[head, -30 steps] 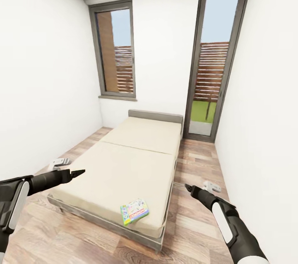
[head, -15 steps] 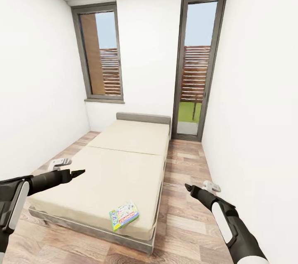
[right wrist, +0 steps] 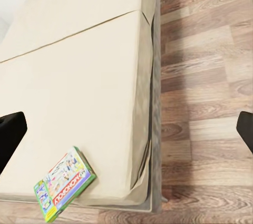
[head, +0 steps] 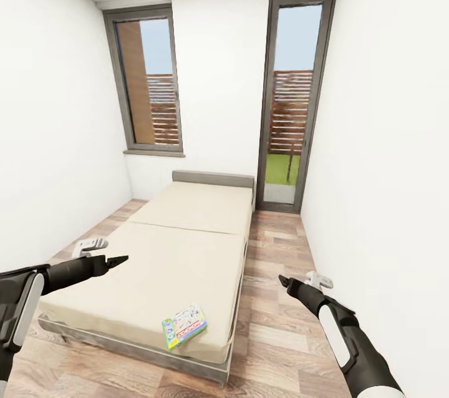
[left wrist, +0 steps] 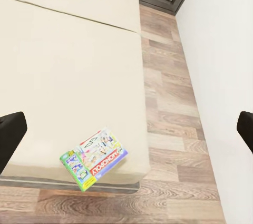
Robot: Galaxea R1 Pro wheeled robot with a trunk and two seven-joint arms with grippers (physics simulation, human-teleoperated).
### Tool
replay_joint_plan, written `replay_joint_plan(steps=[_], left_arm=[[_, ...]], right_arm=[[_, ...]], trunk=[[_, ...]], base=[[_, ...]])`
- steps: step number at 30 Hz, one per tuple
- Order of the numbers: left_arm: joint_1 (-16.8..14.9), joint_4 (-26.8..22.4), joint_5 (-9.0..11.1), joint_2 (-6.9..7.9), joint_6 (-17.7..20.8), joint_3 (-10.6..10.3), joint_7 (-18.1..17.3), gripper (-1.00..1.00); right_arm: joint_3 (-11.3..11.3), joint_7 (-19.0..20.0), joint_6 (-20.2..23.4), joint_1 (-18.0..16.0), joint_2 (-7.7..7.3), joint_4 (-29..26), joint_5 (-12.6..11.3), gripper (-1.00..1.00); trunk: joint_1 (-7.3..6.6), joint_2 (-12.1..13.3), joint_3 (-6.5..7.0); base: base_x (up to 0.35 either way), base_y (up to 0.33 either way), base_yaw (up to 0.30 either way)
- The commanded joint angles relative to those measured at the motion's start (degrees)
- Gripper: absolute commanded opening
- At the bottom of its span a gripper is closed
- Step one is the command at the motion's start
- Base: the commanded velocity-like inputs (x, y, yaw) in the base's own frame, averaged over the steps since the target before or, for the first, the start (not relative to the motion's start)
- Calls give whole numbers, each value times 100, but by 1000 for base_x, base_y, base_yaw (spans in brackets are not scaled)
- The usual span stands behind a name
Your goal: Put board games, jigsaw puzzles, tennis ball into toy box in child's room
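Your left gripper (head: 120, 259) hangs in the air over the near left part of the bed (head: 187, 242); in the head view its tips look drawn to a point, yet in the left wrist view the two dark fingers (left wrist: 10, 137) sit at opposite edges with a wide gap between them, so it reads as spread open and holding nothing; your right gripper (head: 282, 281) hovers above the wood-plank floor (head: 274, 323) just right of the bed's near corner, its fingers (right wrist: 10, 132) likewise far apart in the right wrist view, nothing between them. You have one board game (head: 184, 326) in sight, a flat green-white-red box with red lettering; it lies flat on the beige mattress close to the near right corner, turned at an angle to the bed's edges, one corner near the near edge; it sits between your two arms and nearer than both grippers, touching neither. Across the middle of the mattress you can see a seam; a short grey headboard (head: 213, 178) stands at the far end against the white far wall. You face a grey-framed window (head: 144, 83) at far left and a tall glazed door (head: 292, 98) at far right, both showing slatted fencing outside; white walls close the room on left and right.
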Motion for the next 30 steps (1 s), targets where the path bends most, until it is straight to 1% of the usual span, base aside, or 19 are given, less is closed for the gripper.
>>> replay_joint_plan(steps=[1,10,23,30], left_arm=[[-2,1,54,1,49,4,16,100],[-2,1,54,1,49,6,16,100],[-2,1,54,1,49,8,15,100],[-2,1,59,1,49,12,13,100]], right_arm=[[-24,24,35,-2,6,-4,-19,100],[-30,24,37,-1,1,-1,-21,100],[-30,17,35,-1,5,6,-21,100],[-30,15,31,-2,6,6,-21,100]], trunk=[[2,-5,-8],[2,-5,-80],[2,-5,-194],[2,-5,-250]], base=[[0,21,-24],[0,117,-53],[0,45,-65],[0,79,-128]])
